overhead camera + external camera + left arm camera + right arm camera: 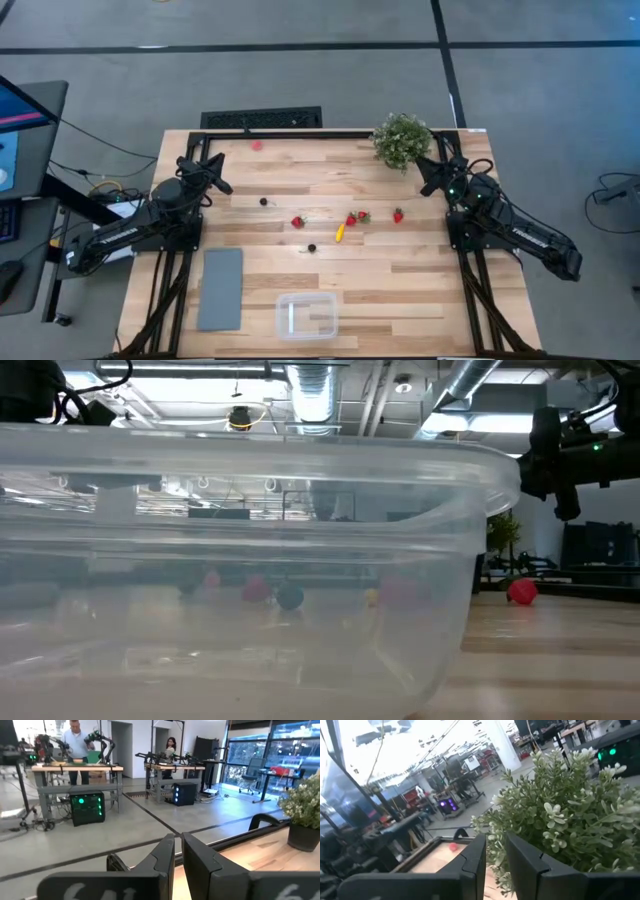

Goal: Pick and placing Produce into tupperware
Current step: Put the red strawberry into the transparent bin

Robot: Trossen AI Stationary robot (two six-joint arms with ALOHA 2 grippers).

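The produce lies scattered mid-table in the high view: a black berry (264, 201), a red strawberry (297, 222), a second black berry (312, 247), the yellow piece (340, 232), two red pieces side by side (357, 217) and another red one (398, 215). The clear tupperware (307, 314) sits at the near edge with nothing visible in it; in the low view its wall (250, 560) fills the picture. My left gripper (218, 181) hovers at the table's left and my right gripper (432, 172) at its right, beside the plant. The left is shut and the right partly open, both holding nothing, well away from the produce.
A leafy potted plant (401, 140) stands at the far right corner, close in front of my right gripper (495, 855). A flat grey slab (221, 288) lies left of the tupperware. A pink spot (257, 145) marks the far side. People stand in the room beyond.
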